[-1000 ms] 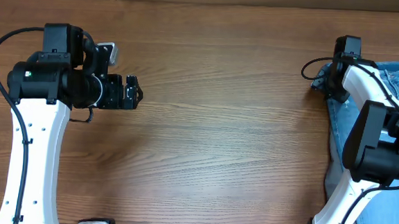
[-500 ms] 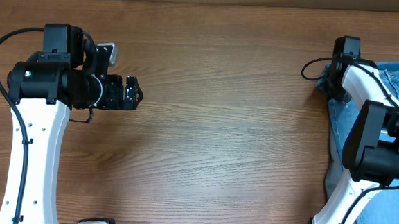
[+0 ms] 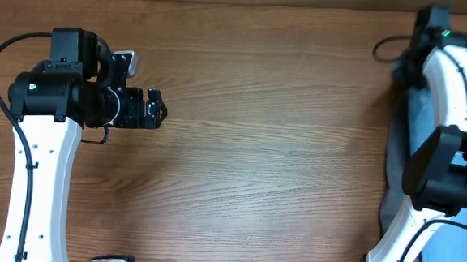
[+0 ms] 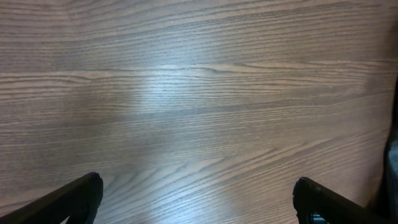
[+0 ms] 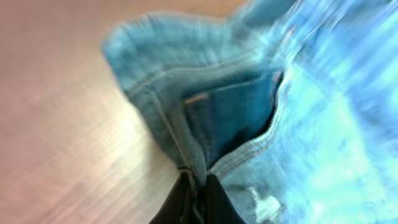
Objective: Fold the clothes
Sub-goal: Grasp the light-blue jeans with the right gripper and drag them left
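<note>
Right pincer (image 5: 196, 190): I pinch a fold of light blue denim jeans (image 5: 261, 124).
Left pincer (image 4: 198, 193): wide, over the brown wooden table (image 4: 186, 93).
Blocking: my white arm (image 3: 456, 71) partly covers the jeans.

- jeans (image 3: 403, 125): cut off at the overhead view's right edge, partly covered by the right arm (image 3: 450, 71); blurred in the wrist view.
- left tool (image 4: 199, 193): fingers cropped at the bottom edge.
- right tool (image 5: 196, 200): only the tips are shown.

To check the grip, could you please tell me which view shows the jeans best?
The right wrist view: the jeans fill it, somewhat blurred, with the right gripper shut on a seamed edge. Overhead shows only strips of them at the right, beside the arm. Left wrist shows no clear denim.
</note>
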